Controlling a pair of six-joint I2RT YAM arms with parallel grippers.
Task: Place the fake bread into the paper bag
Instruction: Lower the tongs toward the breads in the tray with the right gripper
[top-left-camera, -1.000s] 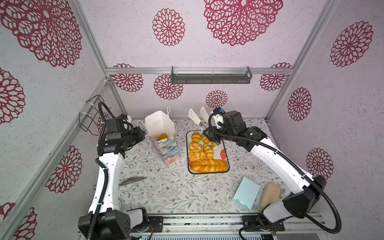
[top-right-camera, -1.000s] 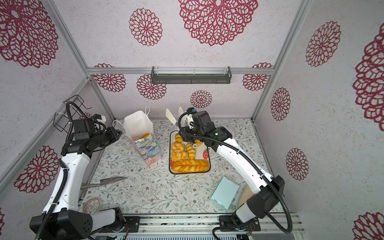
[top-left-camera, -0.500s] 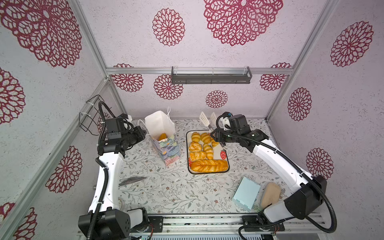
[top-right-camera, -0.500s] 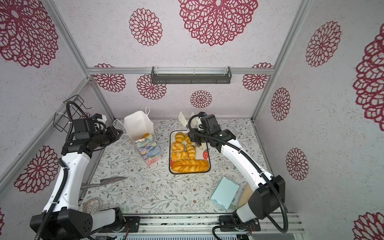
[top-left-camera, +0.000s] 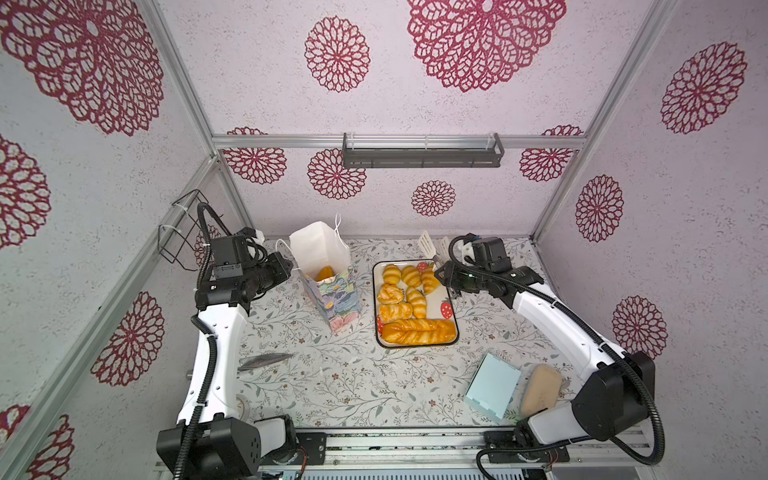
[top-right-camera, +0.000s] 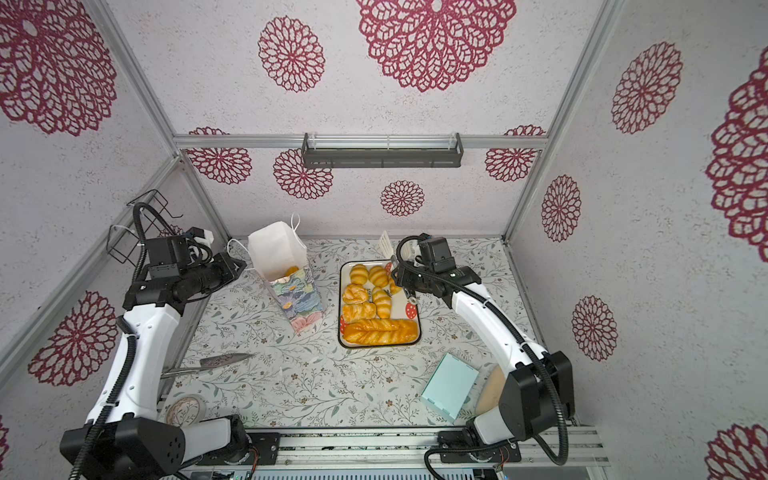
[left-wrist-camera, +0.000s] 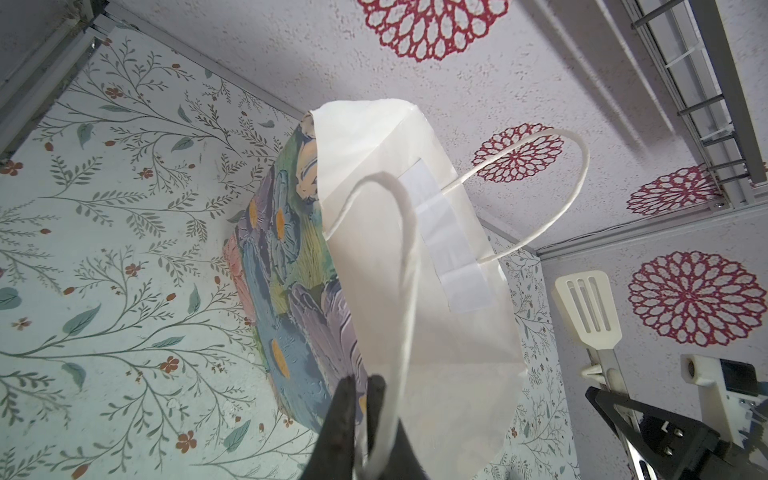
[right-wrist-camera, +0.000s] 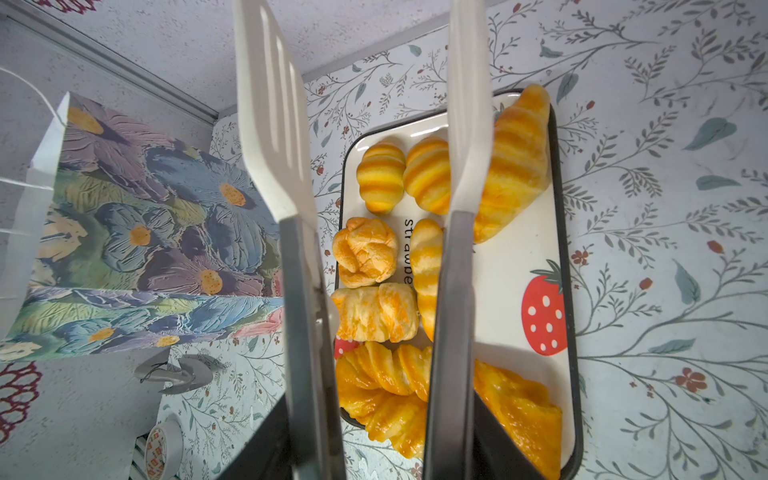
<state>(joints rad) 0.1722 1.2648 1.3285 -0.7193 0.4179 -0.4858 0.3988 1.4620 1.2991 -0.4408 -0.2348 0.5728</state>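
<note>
The right gripper (right-wrist-camera: 374, 453) is clamped on the grey handles of white slotted tongs (right-wrist-camera: 272, 137). The blades stand apart with nothing between them. Over the last second the tongs have moved a little farther from the paper bag (top-left-camera: 332, 297) and lower above the far end of the strawberry-print tray (right-wrist-camera: 511, 270). That suggests a delivery pass is over and a fresh pick is beginning.

One orange-yellow pastry (top-left-camera: 325, 273) lies at the bottom of the bag, well off to the side of the tongs. Seven pieces remain on the tray below the blades. The large croissant (right-wrist-camera: 515, 158) is closest under one blade, and the braided loaf (top-left-camera: 417, 331) is at the end farthest from the blade tips.

The left gripper (left-wrist-camera: 360, 395) is pinched on the bag's white cord handle. It has not moved and appears to be steadying the open mouth for the next drop.
</note>
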